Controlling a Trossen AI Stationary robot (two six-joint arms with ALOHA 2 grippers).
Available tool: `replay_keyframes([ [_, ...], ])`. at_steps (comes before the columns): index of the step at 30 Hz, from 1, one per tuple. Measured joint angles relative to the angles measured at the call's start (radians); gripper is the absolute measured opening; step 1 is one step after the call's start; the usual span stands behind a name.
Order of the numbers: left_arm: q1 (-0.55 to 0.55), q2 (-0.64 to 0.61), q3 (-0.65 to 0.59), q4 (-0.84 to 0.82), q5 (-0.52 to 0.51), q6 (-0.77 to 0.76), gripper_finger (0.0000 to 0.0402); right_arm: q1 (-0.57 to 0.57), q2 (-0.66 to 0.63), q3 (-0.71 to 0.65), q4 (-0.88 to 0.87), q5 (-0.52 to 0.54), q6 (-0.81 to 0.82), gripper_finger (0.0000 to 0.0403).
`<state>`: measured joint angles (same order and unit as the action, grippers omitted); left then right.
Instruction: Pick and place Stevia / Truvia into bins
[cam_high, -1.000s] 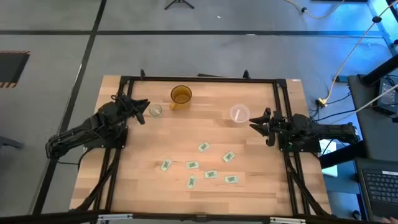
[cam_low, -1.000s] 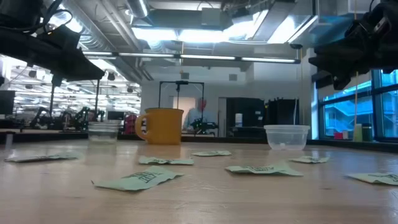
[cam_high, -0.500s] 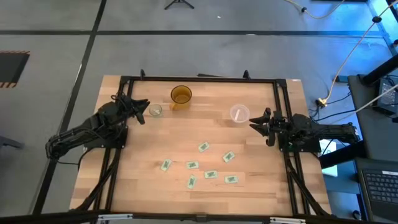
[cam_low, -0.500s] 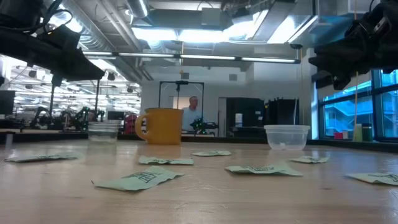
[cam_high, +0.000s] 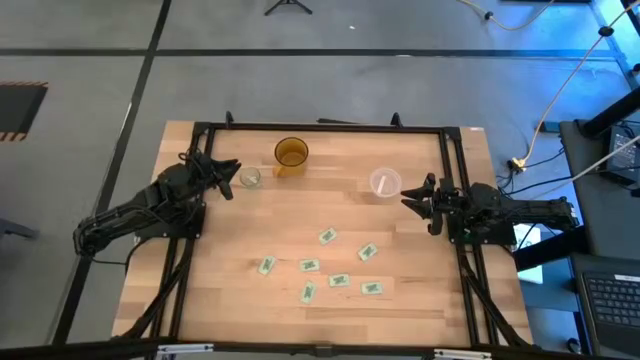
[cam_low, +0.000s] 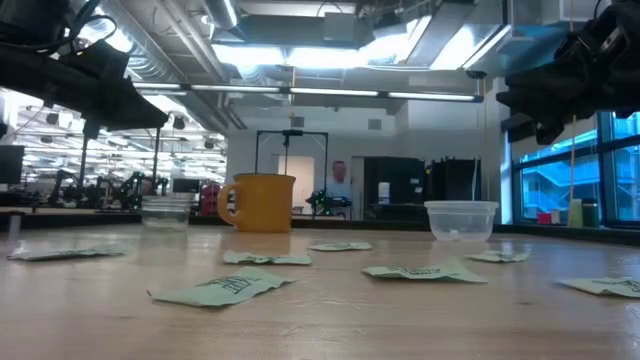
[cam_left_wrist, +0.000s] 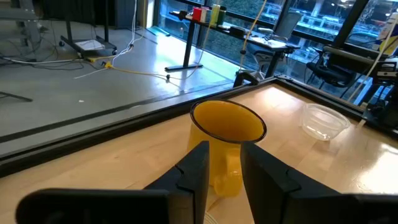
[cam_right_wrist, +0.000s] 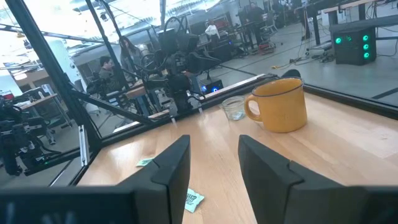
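Pale wooden table (cam_high: 250, 230), framed by black rails, fills the overhead view. Seven green-printed sweetener packets (cam_high: 338, 279) lie scattered flat across its near half, all loose on the wood. Along the far edge stand a small glass cup (cam_high: 250, 178), an amber mug (cam_high: 291, 154) and a wider clear plastic cup (cam_high: 385, 183). The left gripper (cam_high: 229, 178) hangs just beside the glass cup, the right gripper (cam_high: 418, 202) just beside the plastic cup; both are well apart from the packets and hold nothing.

At table height, packets (cam_low: 228, 286) lie crumpled in the foreground. Behind them the glass cup (cam_low: 166, 212), the mug (cam_low: 262, 203) and the plastic cup (cam_low: 461, 220) stand upright. Both arms hang dark in the upper corners, above the wood. A person (cam_low: 340, 182) is seen in the workshop beyond.

From the left wrist, two dark fingers (cam_left_wrist: 198, 171) stand apart, with the mug (cam_left_wrist: 227, 140) showing between them and the plastic cup (cam_left_wrist: 324, 121) farther across the table.

From the right wrist, the fingers (cam_right_wrist: 174, 165) likewise stand apart with nothing between them. Two packets (cam_right_wrist: 194, 199) lie near, the mug (cam_right_wrist: 279, 104) and glass cup (cam_right_wrist: 234, 107) stand beyond, and people sit at benches in the background.
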<state>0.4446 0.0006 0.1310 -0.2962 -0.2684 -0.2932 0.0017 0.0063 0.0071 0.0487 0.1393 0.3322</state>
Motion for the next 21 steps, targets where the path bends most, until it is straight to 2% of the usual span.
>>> replay_keyframes([
  [18, 0.0, 0.0, 0.0, 0.0, 0.0, 0.0, 0.0086, 0.0, 0.0, 0.0, 0.001, 0.002, -0.001, 0.014],
  [21, 0.0, 0.0, 0.0, 0.0, 0.0, 0.0, 0.0086, -0.001, 0.0, 0.0, 0.016, 0.049, -0.001, 0.014],
])
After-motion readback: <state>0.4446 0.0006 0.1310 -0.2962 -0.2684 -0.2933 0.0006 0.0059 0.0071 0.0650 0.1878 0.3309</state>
